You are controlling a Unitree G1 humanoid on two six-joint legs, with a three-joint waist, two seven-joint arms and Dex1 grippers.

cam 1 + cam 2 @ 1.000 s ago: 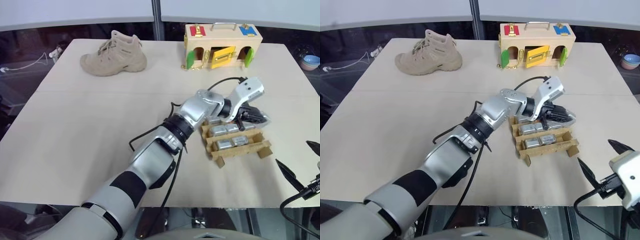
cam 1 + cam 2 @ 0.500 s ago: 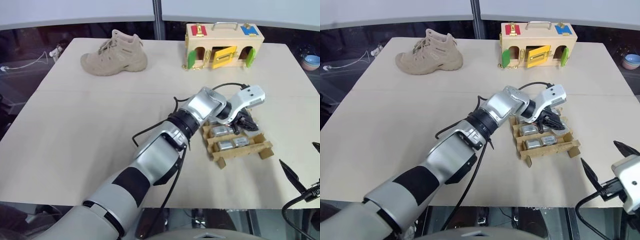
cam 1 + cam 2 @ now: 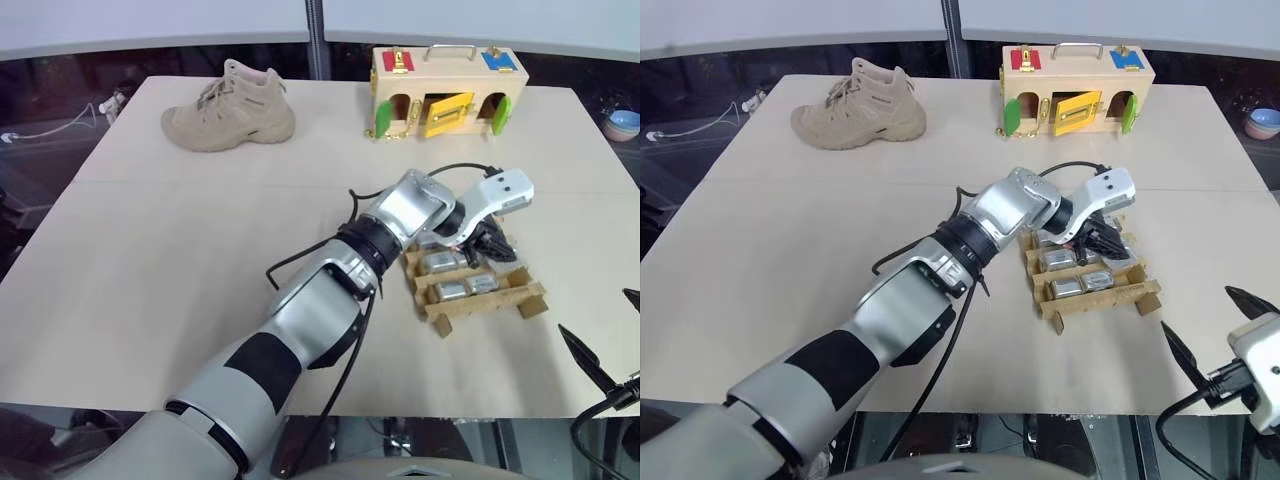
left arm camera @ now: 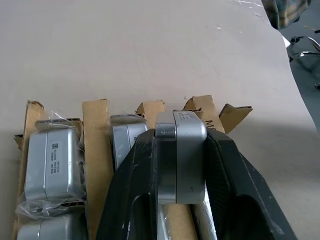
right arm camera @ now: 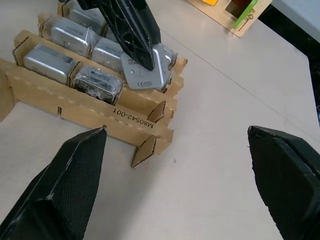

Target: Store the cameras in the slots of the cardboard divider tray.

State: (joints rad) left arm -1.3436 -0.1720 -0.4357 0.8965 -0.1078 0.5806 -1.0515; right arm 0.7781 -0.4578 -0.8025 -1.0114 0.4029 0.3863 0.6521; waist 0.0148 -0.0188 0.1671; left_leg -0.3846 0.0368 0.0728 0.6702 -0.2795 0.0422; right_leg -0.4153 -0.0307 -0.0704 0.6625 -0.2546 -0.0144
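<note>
- One camera sits pinched in the left gripper, over the cardboard divider tray at its right side, in the head views.
- Left wrist view: its black fingers clamp the camera's flat faces, long axis pointing along them, above an end slot.
- Right wrist view: the right gripper is spread wide and empty, near the tray's front corner.

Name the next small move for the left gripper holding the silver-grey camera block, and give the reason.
Probably ease it down. The left gripper is shut on a silver-grey rounded camera block hanging tilted over the far end slot of the tan cardboard divider tray, not yet seated; neighbouring slots already hold cameras.
</note>
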